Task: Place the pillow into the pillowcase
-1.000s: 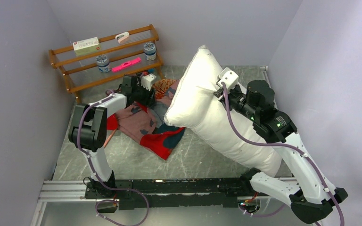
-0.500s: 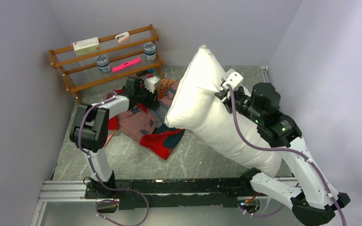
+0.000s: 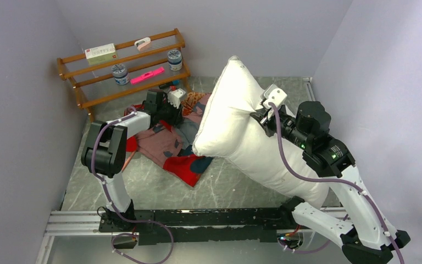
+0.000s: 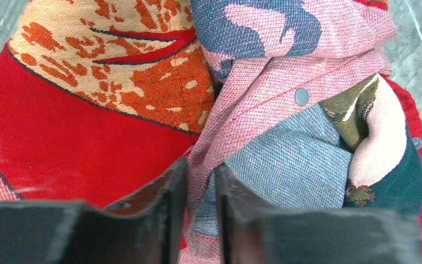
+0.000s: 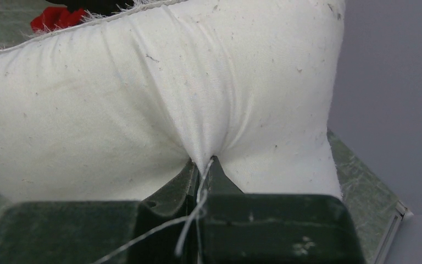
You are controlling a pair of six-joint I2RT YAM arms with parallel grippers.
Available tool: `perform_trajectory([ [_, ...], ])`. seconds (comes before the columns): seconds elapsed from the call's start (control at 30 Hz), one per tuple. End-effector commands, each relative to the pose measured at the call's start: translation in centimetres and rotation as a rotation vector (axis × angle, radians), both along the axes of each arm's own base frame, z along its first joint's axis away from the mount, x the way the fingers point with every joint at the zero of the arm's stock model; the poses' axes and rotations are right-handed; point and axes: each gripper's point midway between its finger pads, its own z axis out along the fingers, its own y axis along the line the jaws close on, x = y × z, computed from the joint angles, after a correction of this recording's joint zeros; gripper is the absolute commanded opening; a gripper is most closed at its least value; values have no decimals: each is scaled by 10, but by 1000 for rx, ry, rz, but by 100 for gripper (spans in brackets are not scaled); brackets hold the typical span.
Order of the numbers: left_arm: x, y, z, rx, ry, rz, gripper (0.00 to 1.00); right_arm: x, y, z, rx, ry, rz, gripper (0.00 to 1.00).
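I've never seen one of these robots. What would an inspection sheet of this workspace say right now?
Surface: grey marbled table, with pale scuffs.
Job's things: pillow propped up on its near end, not in the pillowcase, which lies crumpled on the table.
Clutter: wooden rack at far left holding two jars, a pink item and a white box.
Claws: left claw pinches a pillowcase fold; right claw shut on a pinch of pillow fabric.
Cables: purple cable along each arm; no snag seen.
Surroundings: plain grey walls on three sides.
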Motion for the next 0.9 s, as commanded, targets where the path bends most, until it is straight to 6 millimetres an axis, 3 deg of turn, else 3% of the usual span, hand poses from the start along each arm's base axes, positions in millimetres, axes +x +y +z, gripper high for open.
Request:
perform_trajectory([
  [0.0,3,-3,0,-6,-2,-2,20,-4,0,34,81,-94,7,0],
  [0.07,5,-3,5,-6,0,7,7,-5,3,28,77,-74,23,0],
  [0.2,12,-1,41,-49,-31,84,5,-12,13,14,88,-21,85,0],
  [0.37,18,-9,127,-231,-123,170,5,-33,36,-13,79,96,246,0],
  [0.53,11,-13,210,-396,-202,219,5,-50,49,-49,41,253,360,0],
  [0.6,8,-17,233,-439,-215,199,5,-60,53,-62,26,302,420,0],
  [0.67,4,-23,253,-479,-214,170,5,-69,58,-74,16,356,466,0],
  [0.73,1,-28,260,-496,-182,153,5,-71,61,-84,5,394,471,0],
  [0.87,-3,-33,254,-469,-87,134,5,-74,68,-95,0,427,505,0],
])
